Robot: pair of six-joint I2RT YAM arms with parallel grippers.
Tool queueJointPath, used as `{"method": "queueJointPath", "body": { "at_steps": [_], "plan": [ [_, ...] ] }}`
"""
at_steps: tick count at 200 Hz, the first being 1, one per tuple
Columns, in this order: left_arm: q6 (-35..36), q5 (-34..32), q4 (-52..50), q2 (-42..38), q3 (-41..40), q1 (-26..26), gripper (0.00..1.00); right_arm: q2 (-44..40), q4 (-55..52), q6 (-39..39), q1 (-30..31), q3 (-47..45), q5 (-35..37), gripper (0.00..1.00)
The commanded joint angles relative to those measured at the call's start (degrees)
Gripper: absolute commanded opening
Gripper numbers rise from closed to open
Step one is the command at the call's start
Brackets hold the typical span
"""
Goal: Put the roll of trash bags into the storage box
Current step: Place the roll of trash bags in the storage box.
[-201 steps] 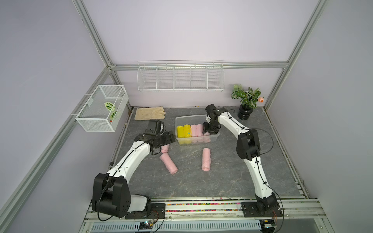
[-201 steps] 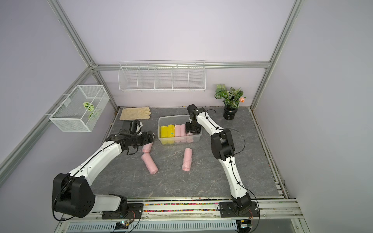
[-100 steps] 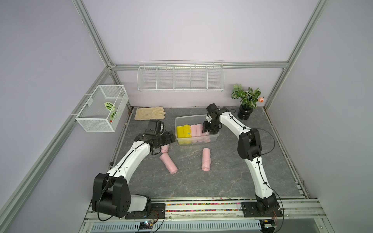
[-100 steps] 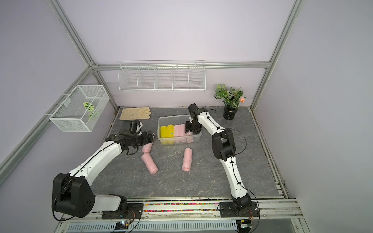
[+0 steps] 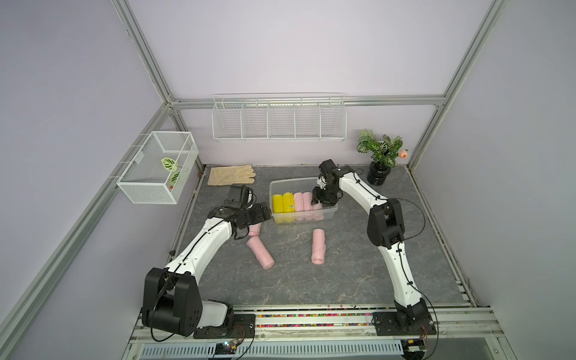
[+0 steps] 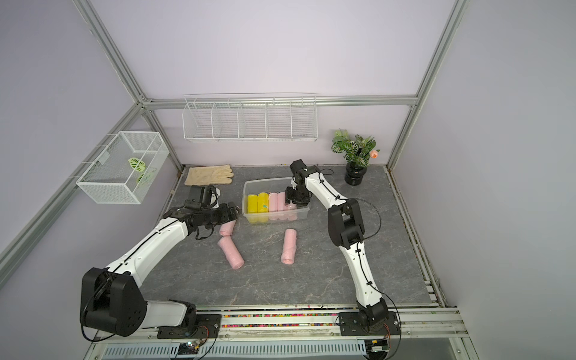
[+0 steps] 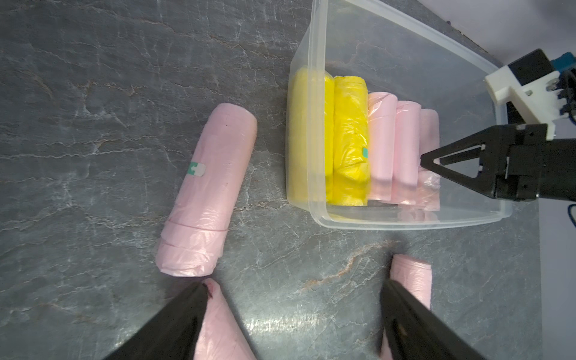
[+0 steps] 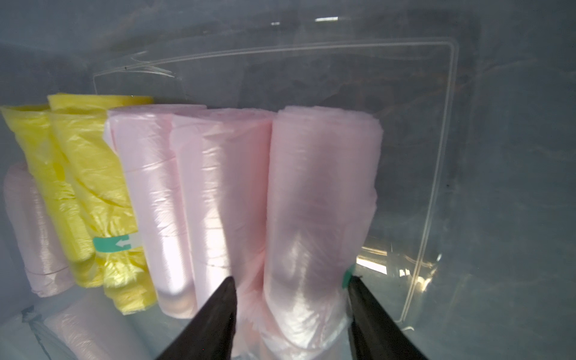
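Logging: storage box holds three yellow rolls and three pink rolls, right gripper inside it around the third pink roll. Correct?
No: the storage box holds two yellow rolls, not three, as both top views and the right wrist view show. The three pink rolls and the right gripper inside it around the third pink roll stand.

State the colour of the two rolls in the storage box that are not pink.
Yellow; the two rolls show best in the left wrist view.

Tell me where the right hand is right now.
In both top views the right hand is down inside the storage box, on the box's right side, part open around the last pink roll of the row.
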Motion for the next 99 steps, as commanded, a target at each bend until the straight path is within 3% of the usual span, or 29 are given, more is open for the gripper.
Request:
{"method": "queueJointPath", "body": {
  "at_steps": [1,99],
  "plan": [
    [-0.42,0.55,0.61,-0.5,-0.35,0.24,0.91,-4.61,-0.03,-1.07,0.25,-0.43,-0.7,0.59],
    [0.32,0.66,0.52,0.64,1.33,0.27,0.91,-12.41,-5.88,-2.24,1.54,0.76,4.63,0.59]
  ]
}}
